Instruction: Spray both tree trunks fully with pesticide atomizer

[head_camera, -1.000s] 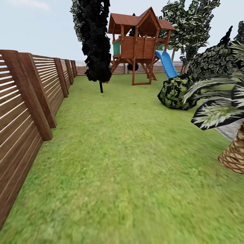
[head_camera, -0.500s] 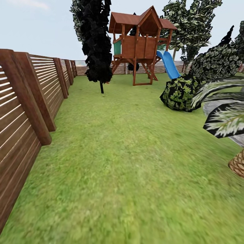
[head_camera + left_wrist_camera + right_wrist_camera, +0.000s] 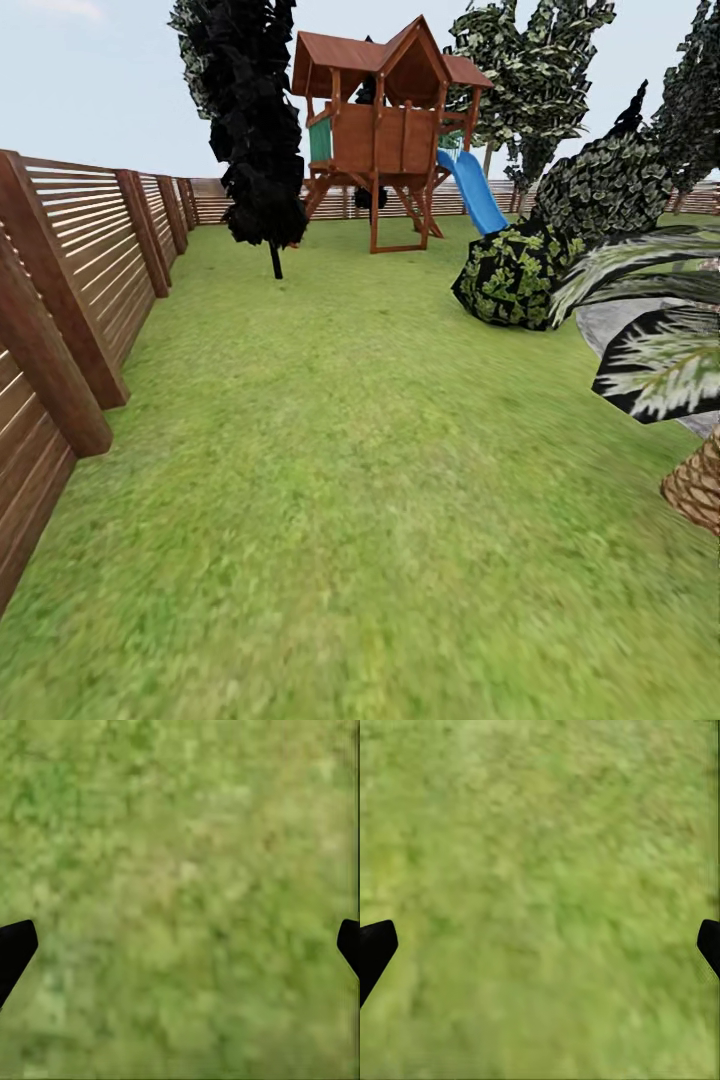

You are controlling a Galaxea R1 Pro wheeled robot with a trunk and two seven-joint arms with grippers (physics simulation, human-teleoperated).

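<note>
The fence (image 3: 70, 290) bordered the lawn (image 3: 340, 480) closely; a scrape was judged possible if the base drifted fenceward. Both end effectors (image 3: 180, 945) (image 3: 540, 945) hung released over grass. Farther from the fence, a palm (image 3: 690, 480) risked snagging. No atomizer was seen.

The palm (image 3: 670, 370) and fence (image 3: 60, 330) are cut off by picture edges.

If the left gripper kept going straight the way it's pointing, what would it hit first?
Most likely the grass lawn: the left gripper points at bare turf, jaws wide apart with nothing between them. How far off the grass lies is unclear.
</note>
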